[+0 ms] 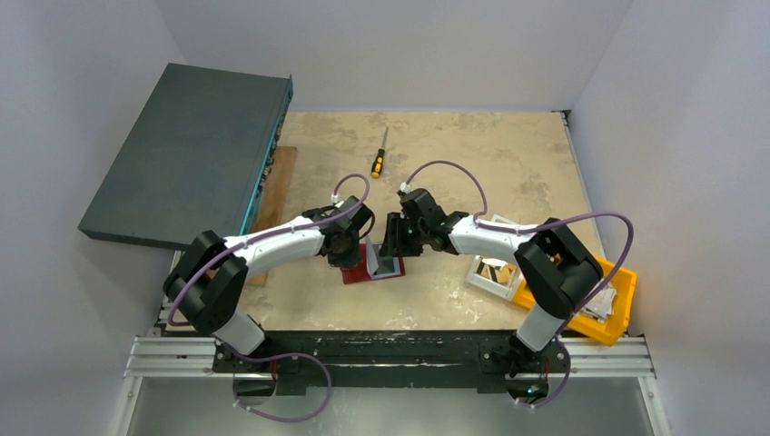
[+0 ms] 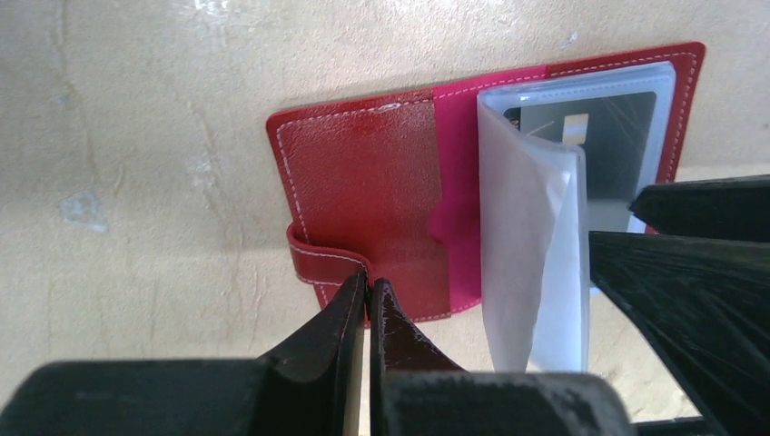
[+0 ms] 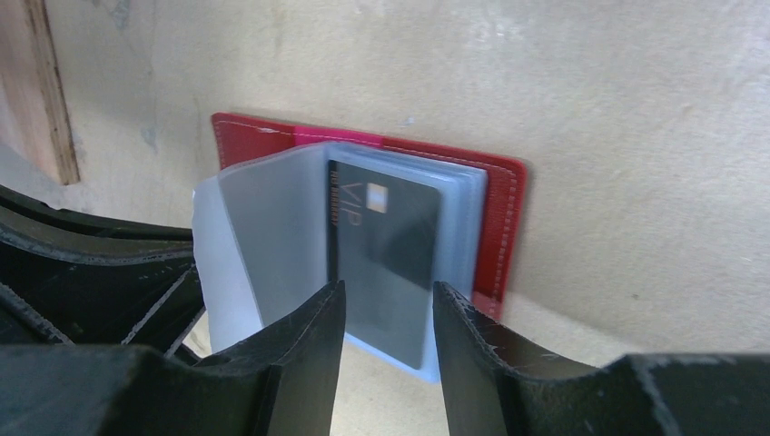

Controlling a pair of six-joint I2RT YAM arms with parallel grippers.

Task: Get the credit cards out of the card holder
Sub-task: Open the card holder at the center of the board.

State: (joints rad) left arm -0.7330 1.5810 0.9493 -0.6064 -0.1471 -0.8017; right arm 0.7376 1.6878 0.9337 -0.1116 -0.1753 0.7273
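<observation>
The dark red card holder (image 2: pixel 363 173) lies open on the table, its clear sleeves (image 2: pixel 531 236) standing up from the spine. A grey credit card (image 3: pixel 390 241) sits in one sleeve, also visible in the left wrist view (image 2: pixel 610 145). My left gripper (image 2: pixel 368 289) is shut on the holder's side tab (image 2: pixel 318 259). My right gripper (image 3: pixel 389 295) is open. Its fingers (image 3: pixel 313 336) straddle the near edge of the sleeve with the grey card, a gap showing on both sides. From above, the two grippers (image 1: pixel 350 257) (image 1: pixel 397 247) meet over the holder (image 1: pixel 363 272).
A yellow-handled screwdriver (image 1: pixel 378 162) lies at the back of the table. A large grey-teal panel (image 1: pixel 191 150) overhangs the left edge above a wooden plank (image 1: pixel 277 186). At the right front stand a white tray (image 1: pixel 495 272) and an orange bin (image 1: pixel 595 313).
</observation>
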